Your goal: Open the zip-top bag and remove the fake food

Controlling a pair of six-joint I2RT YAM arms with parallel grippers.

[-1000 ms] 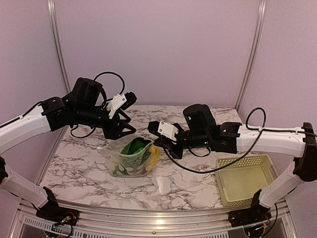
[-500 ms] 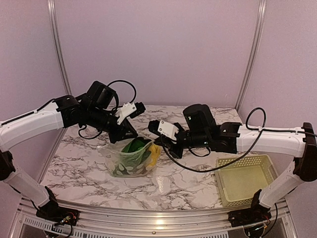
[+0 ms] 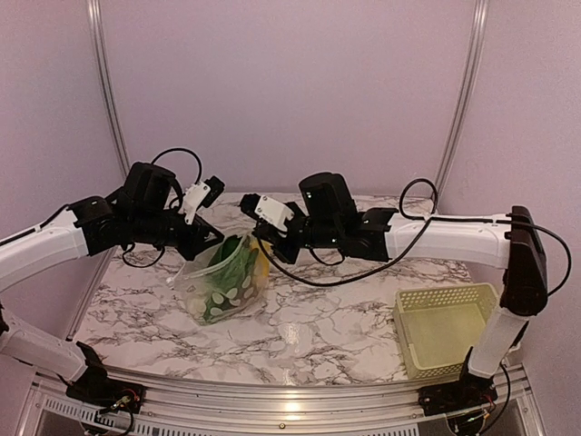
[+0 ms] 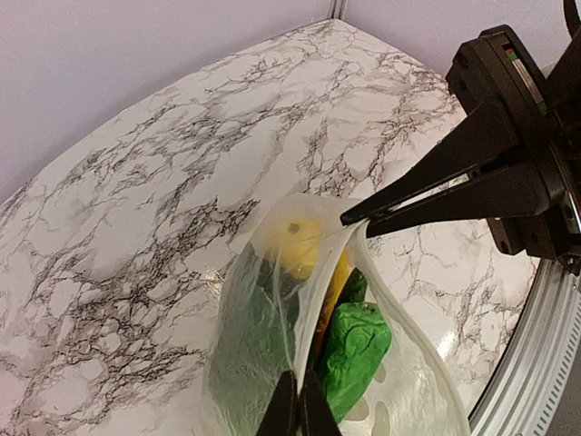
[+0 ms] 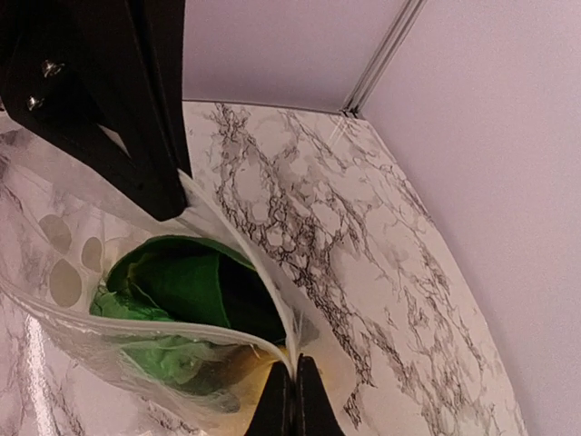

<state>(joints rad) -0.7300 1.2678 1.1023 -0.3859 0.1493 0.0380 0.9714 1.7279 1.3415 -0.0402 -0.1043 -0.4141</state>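
Zip-top bag (image 3: 225,289) gapes between my claws, left gripper (image 4: 298,404) and right gripper (image 5: 292,386) each clenched on one rim, with fake food (image 4: 352,350) half-veiled behind dotted plastic

Clear, dotted plastic zip-top bag (image 3: 221,289) stands on the marble-patterned tabletop (image 3: 336,318), left of centre, right between the two arms. The left pincer (image 3: 214,245) comes in from the left and is clamped on the bag's left lip. The right pincer (image 3: 262,245) comes in from the right and pinches the opposite lip, so the mouth spreads between them. Inside sits the fake food (image 4: 352,350), small plastic toy vegetables piled together. Over at the near right corner lies the pale lattice plastic basket (image 3: 447,325), well apart from the bag.
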